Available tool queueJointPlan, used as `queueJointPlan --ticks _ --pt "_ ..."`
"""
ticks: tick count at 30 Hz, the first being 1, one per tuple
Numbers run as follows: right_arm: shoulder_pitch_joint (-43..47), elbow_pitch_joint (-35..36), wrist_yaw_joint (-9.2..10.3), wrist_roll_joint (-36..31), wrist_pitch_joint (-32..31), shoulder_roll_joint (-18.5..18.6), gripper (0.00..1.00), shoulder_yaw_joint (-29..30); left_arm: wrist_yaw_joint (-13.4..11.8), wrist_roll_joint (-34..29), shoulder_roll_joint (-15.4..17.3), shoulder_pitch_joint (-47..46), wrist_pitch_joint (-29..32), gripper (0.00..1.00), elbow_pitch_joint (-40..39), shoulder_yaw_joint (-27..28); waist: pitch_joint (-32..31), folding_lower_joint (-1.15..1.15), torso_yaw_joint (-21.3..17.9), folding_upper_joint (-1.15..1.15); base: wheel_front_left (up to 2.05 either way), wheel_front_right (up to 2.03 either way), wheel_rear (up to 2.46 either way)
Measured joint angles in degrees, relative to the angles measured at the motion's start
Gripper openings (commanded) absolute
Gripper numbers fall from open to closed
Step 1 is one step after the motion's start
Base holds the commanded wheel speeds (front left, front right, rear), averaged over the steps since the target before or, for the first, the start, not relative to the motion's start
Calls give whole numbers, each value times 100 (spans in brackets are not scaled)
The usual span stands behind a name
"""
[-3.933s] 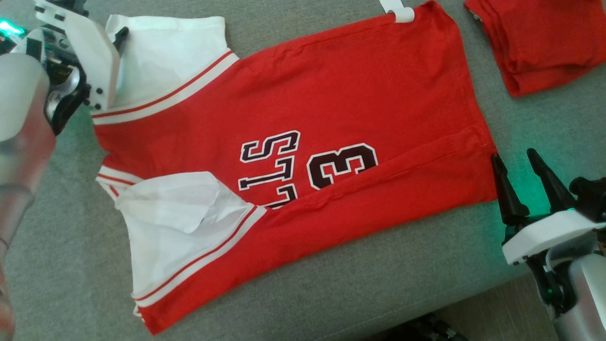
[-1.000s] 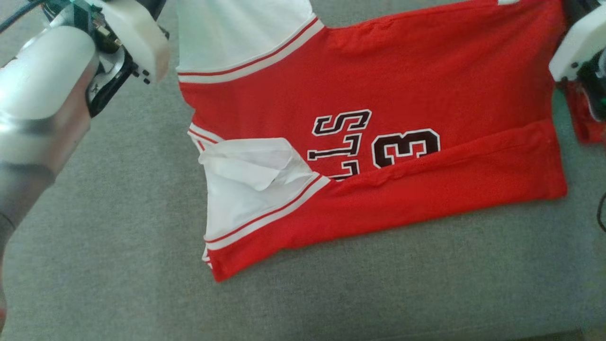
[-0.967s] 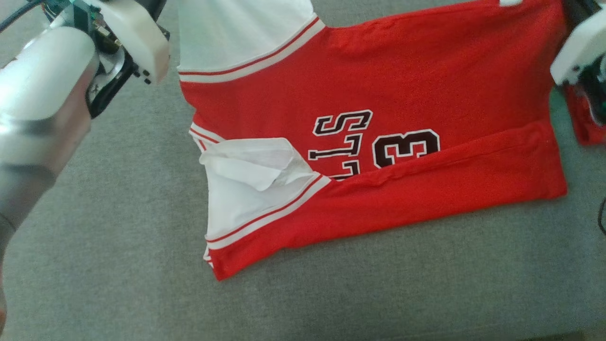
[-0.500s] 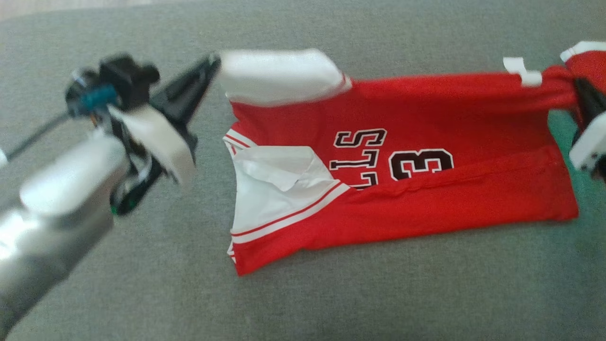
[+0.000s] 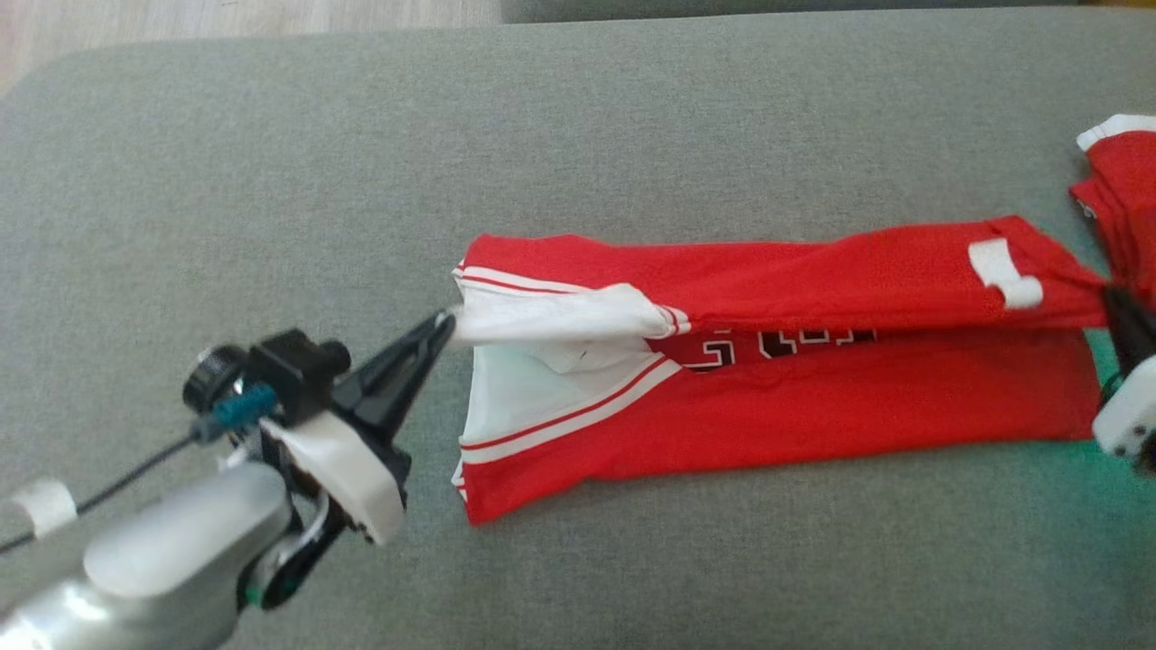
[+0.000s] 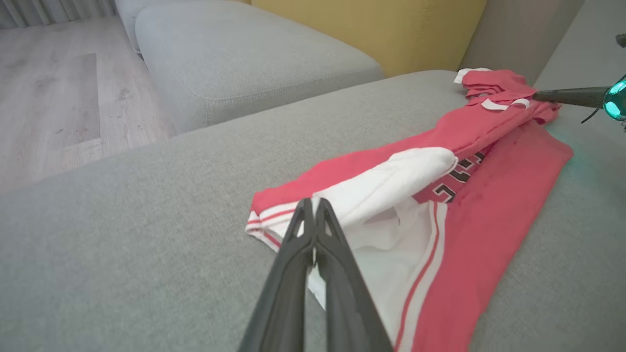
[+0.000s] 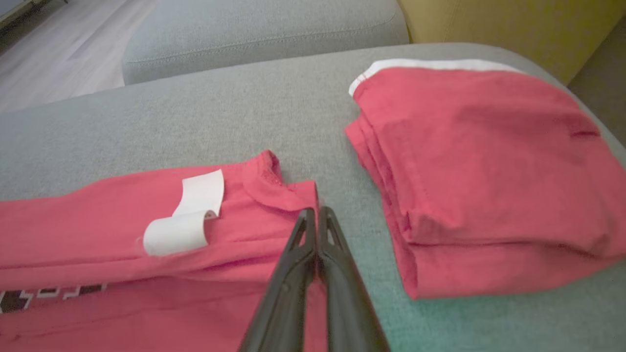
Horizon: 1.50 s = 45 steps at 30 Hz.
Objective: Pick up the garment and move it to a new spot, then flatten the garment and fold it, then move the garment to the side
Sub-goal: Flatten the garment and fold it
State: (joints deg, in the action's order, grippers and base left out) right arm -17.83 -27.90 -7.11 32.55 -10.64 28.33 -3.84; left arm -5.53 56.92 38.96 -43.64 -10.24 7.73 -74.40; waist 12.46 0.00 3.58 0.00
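Head cam: high, steep down onto grey sofa cushion [image 5: 271, 181]. Left wrist cam: low at sleeve end, looking along red jersey [image 5: 813, 415]. Right wrist cam: close over hem corner, facing folded red garment [image 7: 489, 161]. All three share jersey's tagged hem end.

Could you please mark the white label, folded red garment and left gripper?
white label [image 7: 198, 193]: right wrist view, flat upper part.
folded red garment [image 7: 489, 161]: right wrist view, top layer.
left gripper [image 6: 313, 203]: left wrist view, fingertips.

Grey sofa cushions [image 5: 271, 162], pale wood floor [image 6: 49, 98]
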Motion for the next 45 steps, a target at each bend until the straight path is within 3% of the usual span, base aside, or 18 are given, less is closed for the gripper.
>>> queueJointPlan --ticks 6,11,12,13,14,17,20,25,30,35,45 --pt "566 327 0 -287 -283 -282 0 322 -177 10 -81 519 -18 0 -47 -12 24 0 36 0 0 0 0" --pt "744 330 0 -519 -341 -437 0 586 -241 109 -482 888 -151 0 240 -15 38 0 26 0 0 0 0" --pt "765 325 0 -566 -322 -482 56 628 -280 110 -538 939 -200 6 322 -8 27 0 19 0 0 0 0" --pt "781 315 0 -614 -296 -537 100 665 -313 126 -578 999 -245 81 383 19 13 0 10 0 0 0 0" --pt "808 303 0 -665 -259 -590 100 710 -364 154 -624 1044 -285 100 444 51 -6 0 4 0 0 0 0" --pt "861 277 0 -794 -45 -792 100 1010 -530 83 -786 1222 -354 100 566 230 -98 0 1 0 0 0 0" --pt "1068 325 0 -794 118 -1033 100 1310 -899 -207 -945 1502 -401 100 630 576 -238 0 4 0 0 0 0" --pt "1552 488 0 -792 218 -1522 100 1639 -1556 -1117 -1303 2339 -404 100 297 1590 -507 0 8 0 0 0 0" --pt "1613 499 0 -855 261 -1751 100 2076 -1889 -1976 -1701 3305 -404 100 -31 2252 -706 -1 121 0 0 0 0" --pt "1255 243 0 -981 257 -1909 100 2485 -1887 -2654 -1992 3722 -404 100 -208 2576 -737 -1 379 0 0 0 0" --pt "424 -1234 0 -2029 45 -1872 100 3256 -1450 -3265 -2420 3819 -404 100 -111 2992 -575 1 778 0 0 0 0"
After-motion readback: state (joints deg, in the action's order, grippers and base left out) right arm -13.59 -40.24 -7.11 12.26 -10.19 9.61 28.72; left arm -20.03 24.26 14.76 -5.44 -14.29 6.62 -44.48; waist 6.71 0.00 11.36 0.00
